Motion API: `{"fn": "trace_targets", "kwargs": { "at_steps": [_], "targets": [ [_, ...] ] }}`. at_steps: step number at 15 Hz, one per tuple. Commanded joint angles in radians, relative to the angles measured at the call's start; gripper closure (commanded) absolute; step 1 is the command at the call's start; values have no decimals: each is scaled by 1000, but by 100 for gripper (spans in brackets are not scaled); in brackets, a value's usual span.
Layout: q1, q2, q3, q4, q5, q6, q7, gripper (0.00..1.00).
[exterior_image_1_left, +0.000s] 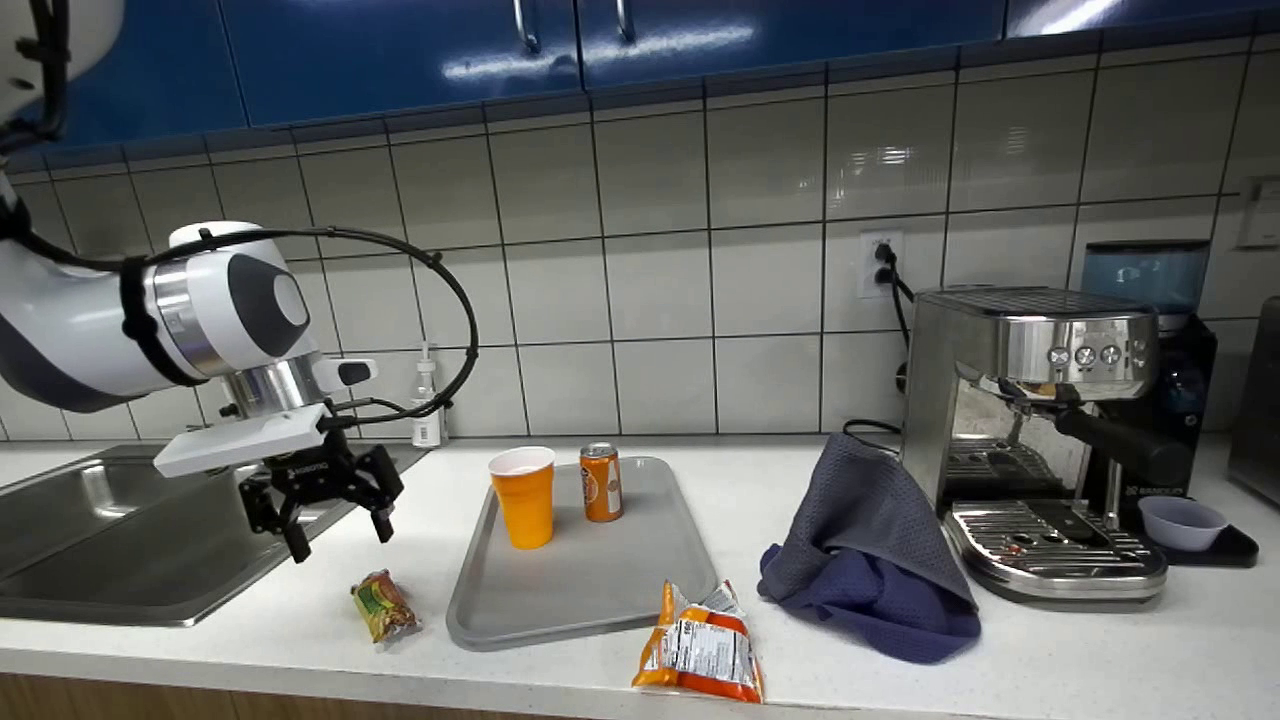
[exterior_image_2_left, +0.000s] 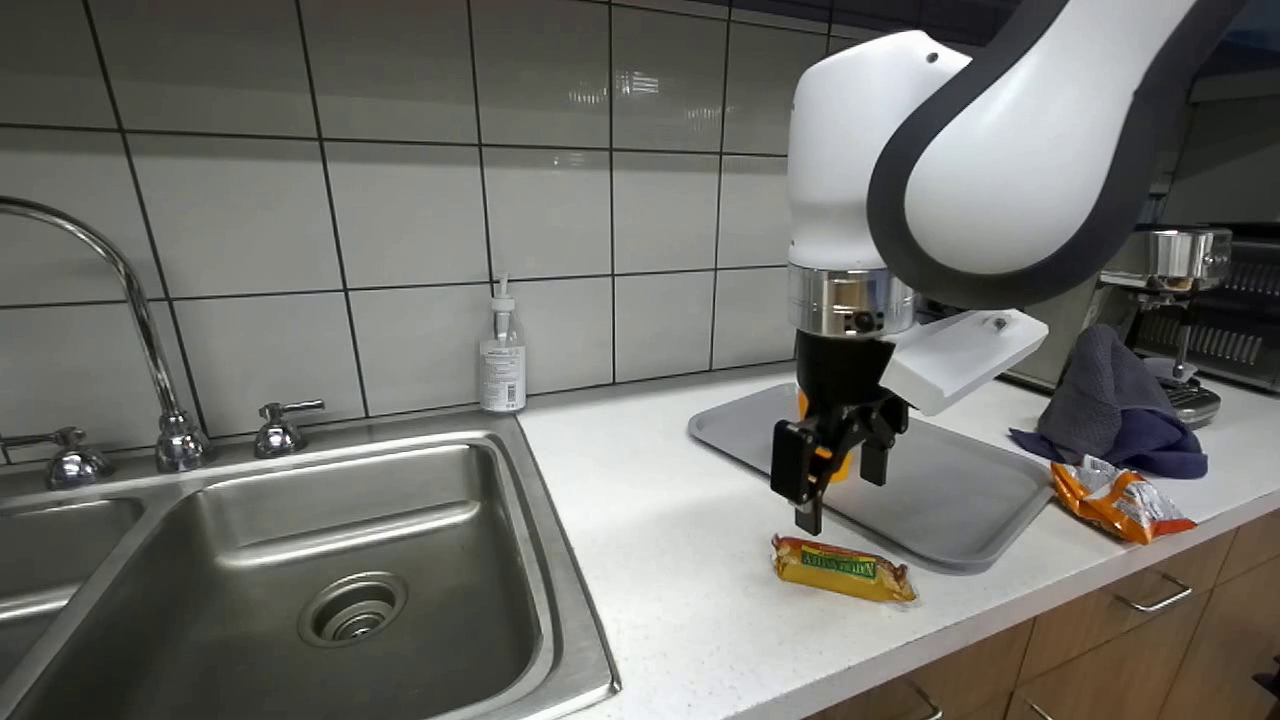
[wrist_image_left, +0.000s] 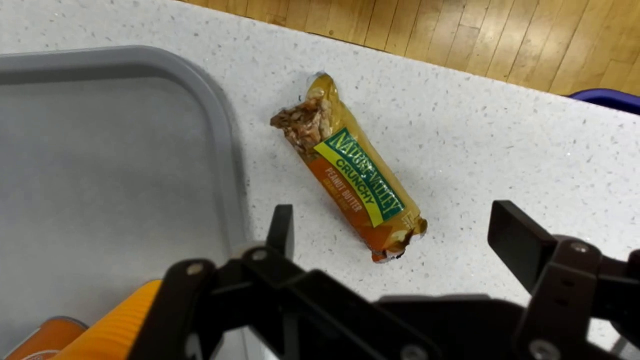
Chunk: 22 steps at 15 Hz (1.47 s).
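Note:
My gripper (wrist_image_left: 392, 220) stands open above the white countertop, with nothing held between its fingers. Below it, a granola bar in a yellow, orange and green wrapper (wrist_image_left: 357, 170) lies flat on the counter, seen in all views. In the wrist view the bar slants across the middle, its lower end between and beyond the fingertips, untouched. Beside it is a grey tray (exterior_image_1_left: 620, 590) bearing an upright orange cup (exterior_image_1_left: 524, 500) and an orange can (exterior_image_1_left: 601, 485). In an exterior view, the gripper (exterior_image_2_left: 840, 500) hides much of the cup.
An orange snack bag (exterior_image_1_left: 705, 645) lies by the tray's front corner. Past it are a crumpled dark towel (exterior_image_1_left: 870, 560) and a steel espresso machine (exterior_image_1_left: 1040, 345). The sink (exterior_image_2_left: 400, 520), faucet (exterior_image_2_left: 120, 270) and soap bottle (exterior_image_2_left: 502, 360) are on the opposite side.

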Motion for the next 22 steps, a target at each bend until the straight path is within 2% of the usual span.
{"fn": "trace_targets", "kwargs": {
  "at_steps": [1, 16, 22],
  "targets": [
    [5, -1, -4, 2, 4, -2, -9, 0],
    [4, -1, -9, 9, -25, 5, -33, 0],
    [-16, 27, -5, 23, 20, 29, -215, 0]
  ]
}}
